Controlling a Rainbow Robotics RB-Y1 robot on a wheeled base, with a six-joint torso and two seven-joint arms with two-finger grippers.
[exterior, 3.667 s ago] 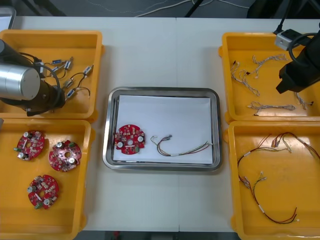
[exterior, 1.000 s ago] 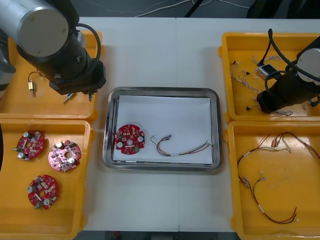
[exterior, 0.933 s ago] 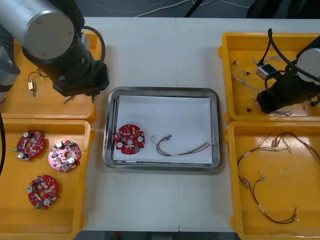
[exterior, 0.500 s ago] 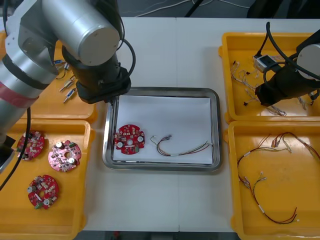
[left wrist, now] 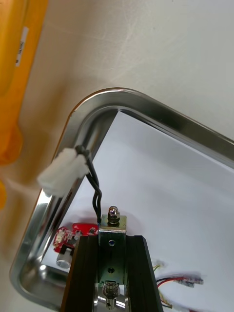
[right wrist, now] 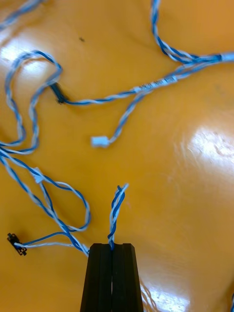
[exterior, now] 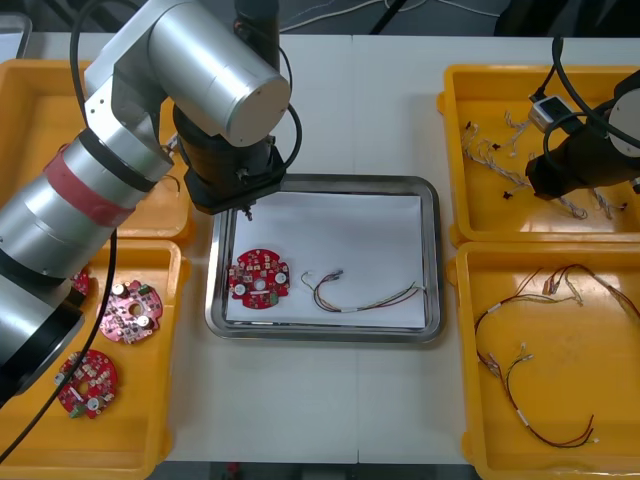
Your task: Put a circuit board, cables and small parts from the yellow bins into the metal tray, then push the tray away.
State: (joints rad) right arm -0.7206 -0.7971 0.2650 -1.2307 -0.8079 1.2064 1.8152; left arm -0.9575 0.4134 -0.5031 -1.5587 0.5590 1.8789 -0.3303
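1. Left gripper (exterior: 246,206): clenched on a small metal part (left wrist: 113,223). A black lead (left wrist: 94,187) ran from the part to a white connector (left wrist: 65,171) hanging free. It hovered over the far-left corner of the metal tray (exterior: 325,182).
2. Right gripper (right wrist: 113,247): pinched shut on a loop of twisted blue and white cable (right wrist: 115,207), low over the floor of the far right yellow bin (exterior: 540,72).
3. Risk, left: the connector hung in line with the tray's rim. Released here, it would likely land on the rim or on the table (exterior: 330,100) and drag the part after it.
4. Risk, right: the held cable lay crossed with neighbouring strands. A lift could pull several out together, or the thin loop could slip from the pinch.
5. Tray contents: circuit board (exterior: 259,279) at the left side and one cable (exterior: 365,297) beside it, both in the near half.
6. Open room: the tray's far half was bare and white, best for a drop. Narrow strips of table separated the tray from the bins at both sides.
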